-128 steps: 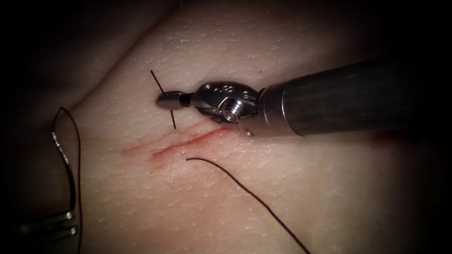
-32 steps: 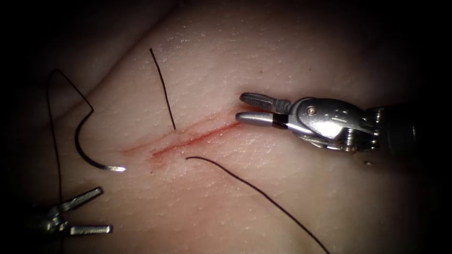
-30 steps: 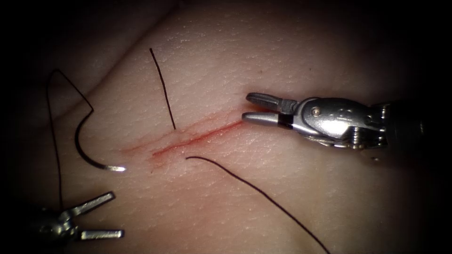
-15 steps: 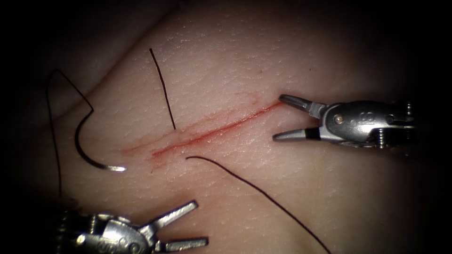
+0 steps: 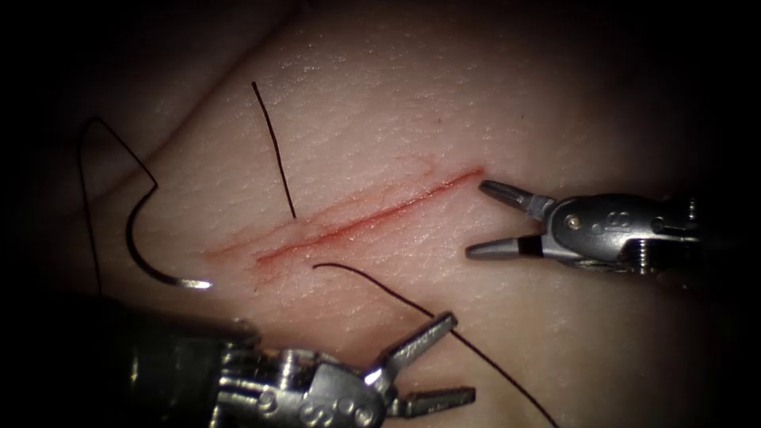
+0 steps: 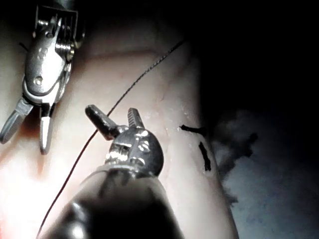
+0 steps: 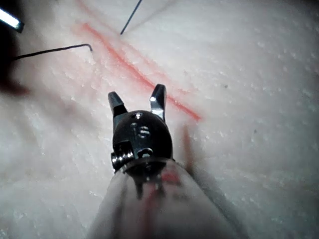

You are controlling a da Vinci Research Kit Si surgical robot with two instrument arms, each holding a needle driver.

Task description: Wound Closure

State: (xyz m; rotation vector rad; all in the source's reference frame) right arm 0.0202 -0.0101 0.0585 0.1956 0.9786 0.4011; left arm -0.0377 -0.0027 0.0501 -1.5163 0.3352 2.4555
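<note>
Your left hand [image 5: 432, 361] and right hand [image 5: 483, 218] both gape empty, so the needle [image 5: 147, 246] lies loose on the tissue [image 5: 396, 119], left of the cut [image 5: 357, 222].

Hard to tell whether the spread upper jaw of the left tool [image 5: 444, 361] touches the thread [image 5: 372, 284] that passes under it. Thread run cut off at the bottom edge in the endoscope view. Left tool shaft lost in shadow toward the edge. Right tool [image 5: 479, 218] shaft dark and cut off at the right edge. Swaged end of the needle [image 5: 143, 257] dim against the tissue [image 5: 412, 103]; thread [image 5: 91, 214] from it fading into the dark below.
</note>
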